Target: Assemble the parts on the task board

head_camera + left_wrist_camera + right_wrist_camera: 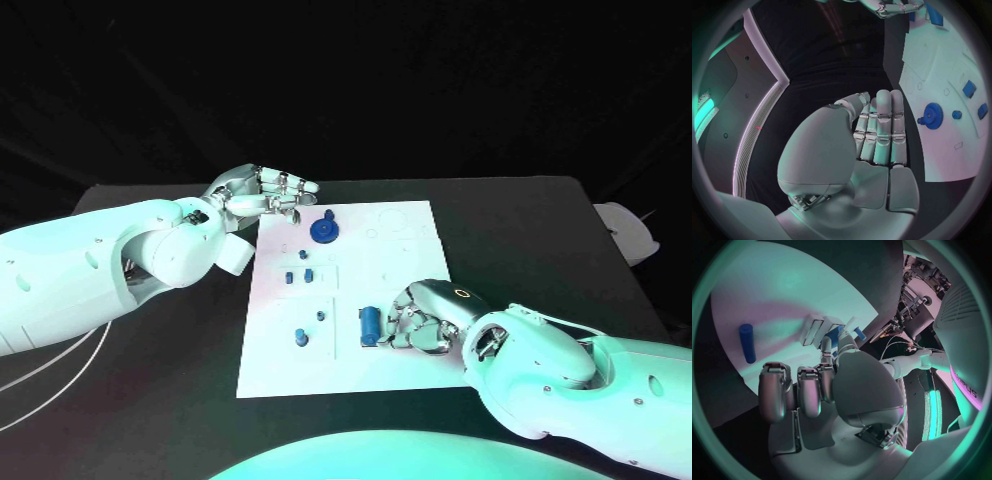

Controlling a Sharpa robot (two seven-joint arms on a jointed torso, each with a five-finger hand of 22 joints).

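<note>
Blue cylinder (371, 325) beside right hand (421, 318) fingers (397, 322)

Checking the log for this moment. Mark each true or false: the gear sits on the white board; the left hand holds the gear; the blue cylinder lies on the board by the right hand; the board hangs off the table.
1. The gear sits on the white board: true.
2. The left hand holds the gear: false, it is beside the board, holding nothing.
3. The blue cylinder lies on the board by the right hand: true.
4. The board hangs off the table: false, it lies wholly on it.
</note>
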